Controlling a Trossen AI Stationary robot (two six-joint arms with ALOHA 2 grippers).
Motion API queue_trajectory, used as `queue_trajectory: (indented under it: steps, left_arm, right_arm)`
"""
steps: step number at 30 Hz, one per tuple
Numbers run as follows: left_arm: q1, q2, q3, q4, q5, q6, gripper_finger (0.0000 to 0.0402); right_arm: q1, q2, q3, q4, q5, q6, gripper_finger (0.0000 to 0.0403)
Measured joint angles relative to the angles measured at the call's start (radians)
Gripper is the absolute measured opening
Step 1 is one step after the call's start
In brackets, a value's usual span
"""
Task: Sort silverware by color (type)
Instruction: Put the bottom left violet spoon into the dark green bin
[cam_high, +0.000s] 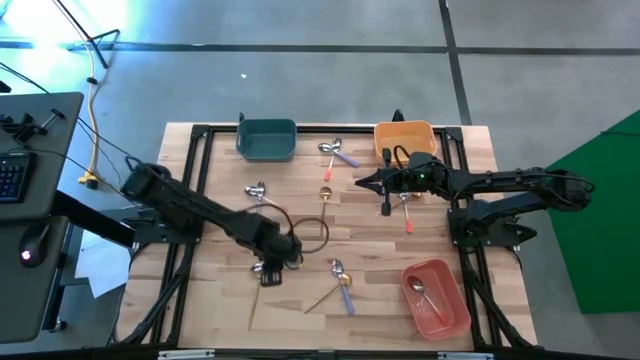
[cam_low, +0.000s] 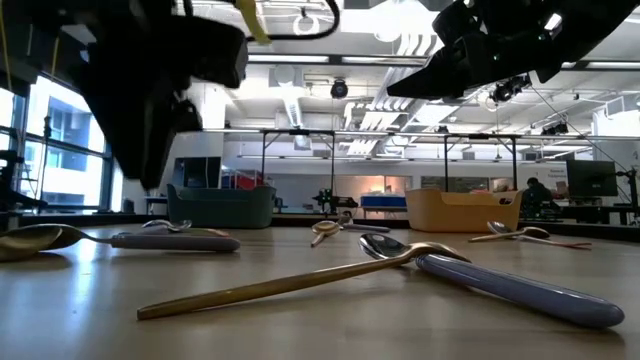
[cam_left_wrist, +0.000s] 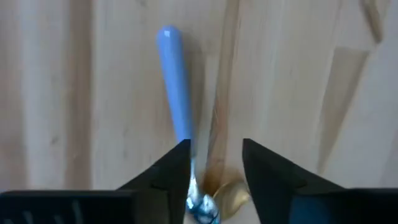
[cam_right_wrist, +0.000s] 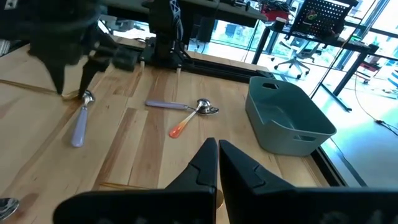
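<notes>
We see the left gripper (cam_left_wrist: 214, 165) low over the wooden table (cam_high: 300, 310), near its front-left part, with its two dark fingers (cam_left_wrist: 177, 168) spread apart and nothing clamped between them. A lavender-handled spoon (cam_left_wrist: 175, 87) lies flat on the wood under it, the handle running out past one finger and the silver bowl down by the fingertips, next to a gold spoon bowl (cam_left_wrist: 231, 196) that just shows between them.

The right gripper (cam_right_wrist: 217, 152) hangs above the back-right part of the table, just in front of the orange bin (cam_high: 404, 140), with its fingers pressed together and holding nothing.

The rest of the silverware is scattered. A lavender-handled spoon and a red-pink-handled spoon (cam_right_wrist: 186, 124) lie crossed at their bowls between the teal bin (cam_high: 266, 139) and the orange bin. A gold spoon (cam_high: 325, 195) sits near the middle. Another red-pink-handled spoon (cam_high: 407, 215) lies just below the right gripper. At the front centre a long gold utensil (cam_low: 270, 288) crosses a second lavender-handled spoon (cam_low: 510, 285). One silver-headed spoon (cam_high: 421, 294) rests inside the red-pink bin (cam_high: 440, 310) at the front right. A silver spoon (cam_high: 256, 190) lies beside the left arm.

A brown cable loop (cam_high: 312, 232) off the left arm hangs over the table centre.
</notes>
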Motion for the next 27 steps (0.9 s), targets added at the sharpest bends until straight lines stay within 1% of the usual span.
queue_trajectory:
  steps: [4, 7, 10, 15, 17, 21, 23, 27]
  left_arm:
    - [-0.015, 0.068, 0.000, 0.001, -0.013, 0.004, 0.0163]
    - [-0.015, 0.106, 0.000, -0.002, -0.018, -0.008, 0.0164]
    - [-0.015, 0.141, 0.000, -0.006, -0.042, -0.020, 0.0155]
    - [-0.017, 0.155, 0.004, -0.020, -0.106, -0.019, 0.0120]
    - [-0.017, 0.155, 0.004, -0.021, -0.116, -0.017, 0.0094]
    - [-0.016, 0.152, 0.003, -0.028, -0.134, 0.007, 0.0026]
    - [-0.015, 0.152, 0.004, -0.038, -0.147, 0.008, 0.0017]
    - [-0.007, 0.144, 0.003, -0.085, -0.168, 0.018, 0.0020]
  right_arm:
    - [0.000, 0.000, 0.000, -0.001, 0.000, 0.000, 0.0000]
    - [0.000, 0.000, 0.000, -0.001, 0.000, 0.000, 0.0000]
    - [0.000, 0.000, 0.000, -0.001, 0.000, -0.001, 0.0000]
    - [0.000, 0.000, 0.000, -0.001, 0.000, -0.002, 0.0000]
    - [0.000, 0.000, 0.000, -0.001, 0.000, -0.002, 0.0000]
    - [0.000, 0.000, 0.000, -0.001, 0.000, -0.002, 0.0000]
    - [0.000, 0.000, 0.000, -0.001, 0.000, -0.002, 0.0000]
    - [0.000, 0.000, 0.000, -0.001, 0.000, 0.000, 0.0000]
